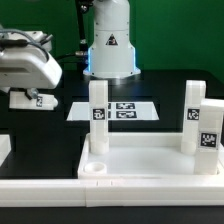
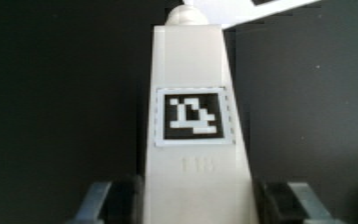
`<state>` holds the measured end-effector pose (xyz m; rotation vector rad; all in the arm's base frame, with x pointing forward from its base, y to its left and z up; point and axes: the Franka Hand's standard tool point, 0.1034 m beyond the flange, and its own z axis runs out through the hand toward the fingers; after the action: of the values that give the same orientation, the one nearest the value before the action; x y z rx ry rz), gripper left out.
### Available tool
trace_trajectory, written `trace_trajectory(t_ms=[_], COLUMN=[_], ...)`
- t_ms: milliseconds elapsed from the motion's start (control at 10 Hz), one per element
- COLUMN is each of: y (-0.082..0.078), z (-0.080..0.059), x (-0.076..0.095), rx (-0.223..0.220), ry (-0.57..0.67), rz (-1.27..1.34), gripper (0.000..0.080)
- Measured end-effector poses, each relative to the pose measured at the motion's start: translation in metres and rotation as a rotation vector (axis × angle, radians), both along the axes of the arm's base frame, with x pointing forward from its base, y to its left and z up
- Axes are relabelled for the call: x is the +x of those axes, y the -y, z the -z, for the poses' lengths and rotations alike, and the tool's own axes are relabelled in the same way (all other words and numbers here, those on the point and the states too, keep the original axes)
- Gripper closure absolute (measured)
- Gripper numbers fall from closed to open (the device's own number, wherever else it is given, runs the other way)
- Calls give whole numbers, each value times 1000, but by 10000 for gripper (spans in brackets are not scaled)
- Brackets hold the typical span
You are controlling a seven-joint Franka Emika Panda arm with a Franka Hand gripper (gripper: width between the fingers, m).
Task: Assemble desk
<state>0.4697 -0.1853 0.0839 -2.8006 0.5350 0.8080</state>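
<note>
Up at the exterior view's left, the tool point(image 1: 28, 97) hangs above the dark worktop point(image 1: 60, 125), carrying a tagged white leg point(image 1: 32, 100) that lies roughly level rather than upright. From this distance the fingers are lost in the blur of the arm's white housing, so the grip itself cannot be read here. The wrist view settles it: the two fingers point(image 2: 101, 200) sit tight against either side of the leg point(image 2: 197, 130), pinching it near one end, with its black-and-white tag facing the camera and the tapered far end pointing away over the black surface.

Near the bottom of the exterior view lies the tabletop point(image 1: 130, 160), white, rimmed side up, with a round socket showing at its near left corner. Three legs stand upright in it: one at the far left corner point(image 1: 98, 118), and two at the exterior view's right, a taller-looking one further back point(image 1: 193, 115) and another just beside it, nearer the camera point(image 1: 208, 127). Whether those are fully seated is probably beyond what this angle allows. Behind the tabletop, the marker board point(image 1: 125, 110) lies flat in front of the robot's base point(image 1: 110, 45). A corner of this board appears in the wrist view.
</note>
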Motion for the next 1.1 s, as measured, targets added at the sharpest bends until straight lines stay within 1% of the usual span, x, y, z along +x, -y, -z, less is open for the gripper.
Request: trace_trajectory(t_ms=[100, 200, 300, 400, 500, 700, 800, 900, 1000, 1100], y=[-1, -14, -18, -22, -19, -12, -16, -39, -54, -70], z=[-8, -42, -61, -64, -59, -59, -61, -75, -89, -94], x=[12, 41, 72, 77, 71, 77, 80, 103, 124, 132], rx=[-33, -40, -76, -108, -137, -215, -249, -269, -325, -360], ry=[80, 176, 335, 410, 452, 585, 634, 709, 837, 916], rz=[-11, -45, -82, -90, -84, -81, -74, -95, -126, -123], gripper=[515, 515, 515, 515, 515, 515, 515, 515, 515, 515])
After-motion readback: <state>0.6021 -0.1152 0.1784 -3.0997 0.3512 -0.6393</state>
